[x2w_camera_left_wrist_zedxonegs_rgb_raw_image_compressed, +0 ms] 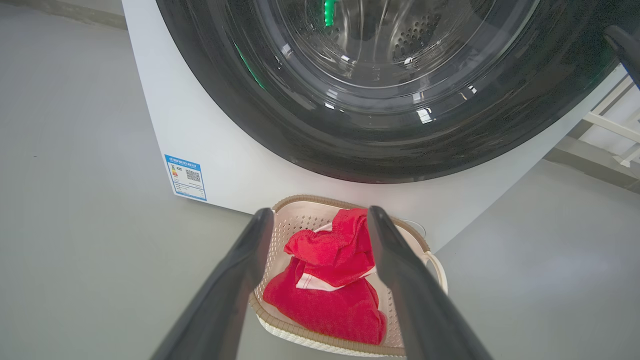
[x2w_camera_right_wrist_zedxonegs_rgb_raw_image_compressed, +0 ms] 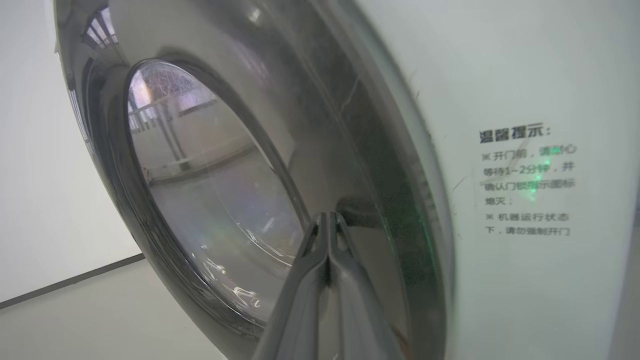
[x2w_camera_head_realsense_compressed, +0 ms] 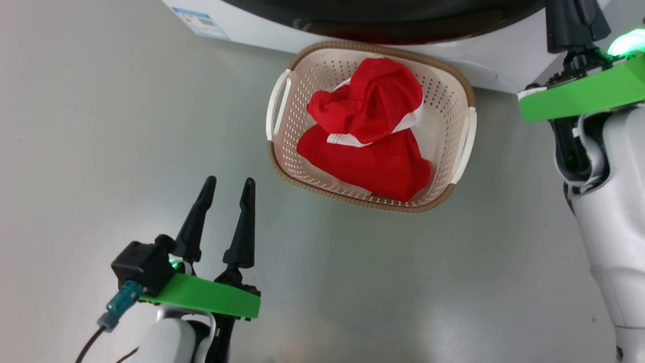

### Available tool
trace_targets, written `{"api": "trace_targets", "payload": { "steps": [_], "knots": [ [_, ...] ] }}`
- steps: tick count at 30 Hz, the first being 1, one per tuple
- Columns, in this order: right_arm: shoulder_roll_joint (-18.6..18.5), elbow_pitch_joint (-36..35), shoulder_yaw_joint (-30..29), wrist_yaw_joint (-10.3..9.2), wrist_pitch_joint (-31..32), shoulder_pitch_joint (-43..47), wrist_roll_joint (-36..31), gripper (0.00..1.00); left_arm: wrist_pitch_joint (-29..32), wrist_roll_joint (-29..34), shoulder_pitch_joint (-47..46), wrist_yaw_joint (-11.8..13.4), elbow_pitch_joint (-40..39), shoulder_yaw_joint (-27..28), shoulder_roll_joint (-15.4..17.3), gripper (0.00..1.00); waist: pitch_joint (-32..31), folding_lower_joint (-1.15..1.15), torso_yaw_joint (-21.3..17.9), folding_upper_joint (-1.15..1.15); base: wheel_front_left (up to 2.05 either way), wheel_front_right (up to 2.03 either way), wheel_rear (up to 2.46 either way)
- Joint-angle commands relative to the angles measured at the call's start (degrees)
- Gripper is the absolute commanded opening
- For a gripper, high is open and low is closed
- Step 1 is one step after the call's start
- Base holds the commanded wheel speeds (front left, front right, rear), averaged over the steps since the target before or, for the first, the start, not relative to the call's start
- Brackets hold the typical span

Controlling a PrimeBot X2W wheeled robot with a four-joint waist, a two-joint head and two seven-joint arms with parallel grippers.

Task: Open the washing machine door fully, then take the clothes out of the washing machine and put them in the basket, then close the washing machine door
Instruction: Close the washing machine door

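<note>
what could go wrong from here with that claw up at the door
1. The right claw, shut, has its tips at the glossy black rim of the washing machine door; they could slide off that slick curve, leaving the door unlatched.
2. The basket with the clothes sits close against the washing machine; the open left claw hangs near it and could knock it if the body turns.

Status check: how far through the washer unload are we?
Done: the clothes lie in the basket. In hand: the right claw, shut, has its tips at the rim of the washing machine door, which sits close against the front of the washing machine. The left claw is open, holding nothing. Left: confirming the door is latched; the pictures cannot settle that.
</note>
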Motion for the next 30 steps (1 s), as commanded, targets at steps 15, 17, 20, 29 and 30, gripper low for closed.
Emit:
{"api": "trace_targets", "payload": {
  "steps": [15,17,20,29,30],
  "knots": [
    [0.7,-2.2,4.9,-0.19,-0.3,14.8,0.9,1.0,-0.3,4.1,3.7,-1.5,1.6,5.4,1.0,1.0,-8.8,0.0,-3.8,0.0,0.0,0.0,0.0],
    [0.8,-2.3,4.7,-0.19,-0.3,16.9,0.9,1.0,-0.3,4.8,4.4,-1.8,1.9,5.9,1.0,1.0,-10.3,0.0,-4.3,0.0,0.0,0.0,0.0],
    [1.0,-2.3,4.4,-0.19,-0.3,20.3,0.9,1.0,-0.3,5.9,5.6,-2.2,2.4,6.8,1.0,1.0,-12.5,0.0,-5.3,0.0,0.0,0.0,0.0],
    [1.8,-3.0,2.0,-0.19,-0.3,29.6,0.8,1.0,-0.3,9.4,8.5,-3.4,2.9,9.3,1.0,1.0,-18.0,0.0,-7.7,0.0,0.0,0.0,0.0],
    [1.9,-3.2,1.9,-0.19,-0.3,30.5,0.8,1.0,-0.3,9.7,8.8,-3.6,2.9,9.6,1.0,1.0,-18.5,0.0,-8.0,0.0,0.0,0.0,0.0]
  ]
}}
